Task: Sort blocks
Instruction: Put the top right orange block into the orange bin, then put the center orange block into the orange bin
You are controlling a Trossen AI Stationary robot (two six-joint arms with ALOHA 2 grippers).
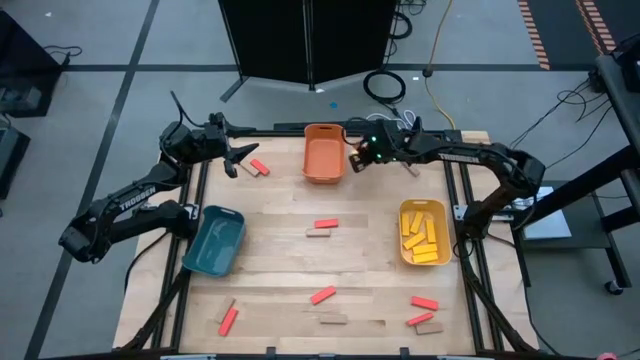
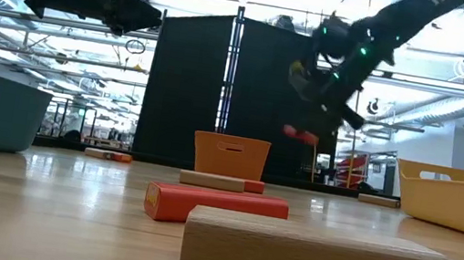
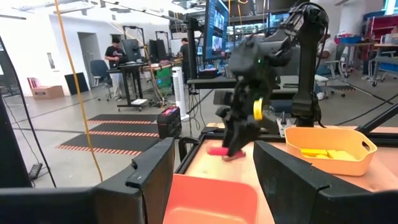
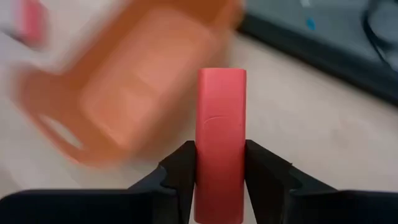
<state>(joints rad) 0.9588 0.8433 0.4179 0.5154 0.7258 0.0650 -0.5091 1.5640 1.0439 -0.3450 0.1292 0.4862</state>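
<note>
My right gripper (image 1: 356,158) hangs above the table's far side, just right of the orange bin (image 1: 324,153), shut on a red block (image 4: 221,124). The same block shows in the low view (image 2: 300,134) and in the left wrist view (image 3: 219,151), up in the air. My left gripper (image 1: 240,158) waits open and level at the far left, near a red block (image 1: 260,167) lying flat. Other red and tan blocks lie flat on the table, such as a red one (image 1: 326,223) and a tan one (image 1: 318,233). My right gripper pinches the red block between its two fingers, on the two long sides (image 4: 221,171) near the end nearest the gripper. The block lies along the fingers and sticks out past their tips. The fingers slant down from the table's right. The block is lifted clear of the table.
A yellow bin (image 1: 423,232) with several yellow blocks stands at the right, a teal bin (image 1: 215,240) at the left. Red and tan blocks lie along the near edge (image 1: 322,295), (image 1: 424,302), (image 1: 229,320). People stand in the room beyond the table (image 3: 118,53).
</note>
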